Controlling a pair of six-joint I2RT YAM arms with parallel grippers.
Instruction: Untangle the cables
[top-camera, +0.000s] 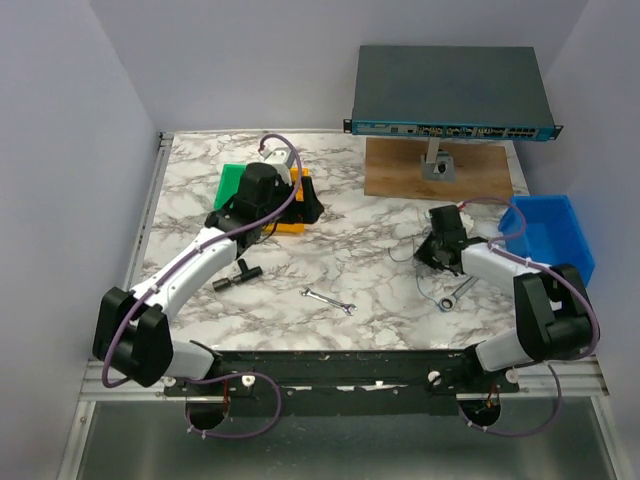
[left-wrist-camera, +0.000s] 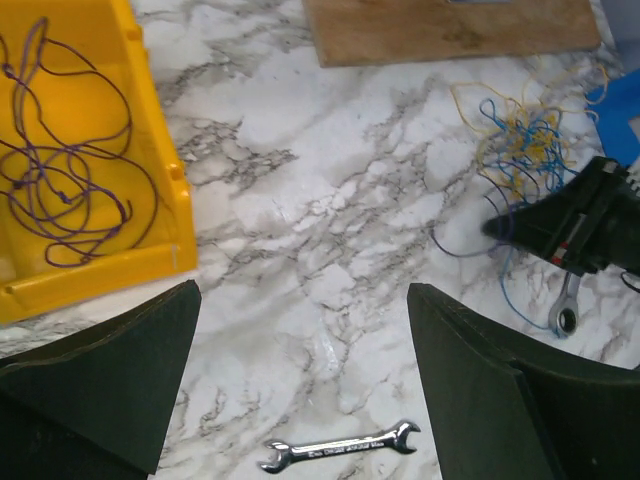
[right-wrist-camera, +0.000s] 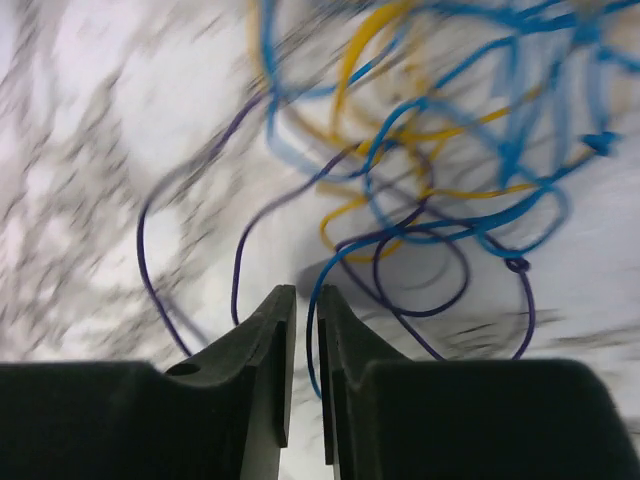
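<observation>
**right wrist view.** the right end effector (right-wrist-camera: 306, 295) stands at the edge of the cables (right-wrist-camera: 450, 150), a loose knot of blue, yellow and purple strands. the knot lies on the marbled tabletop (left-wrist-camera: 330, 200) on the right arm's side, just in front of the wooden board (left-wrist-camera: 450, 30). the fingers are almost pressed together, and a blue strand (right-wrist-camera: 310, 340) runs down into the slit between them. the blur does not let you tell whether that strand is pinched.

**left wrist view.** the left end effector (left-wrist-camera: 303, 290) is spread wide and holds nothing. it hangs beside the yellow bin (left-wrist-camera: 175, 200), where one purple cable (left-wrist-camera: 60, 190) lies on its own.

**doing the step well.**
- check that only one strand sits between the fingers.
- draw it slowly away from the knot, low over the tabletop.
- if the whole bundle drags along, stop and pin it with the free end effector.
- keep clear of the wrench (left-wrist-camera: 565, 305) just beside the knot.
</observation>
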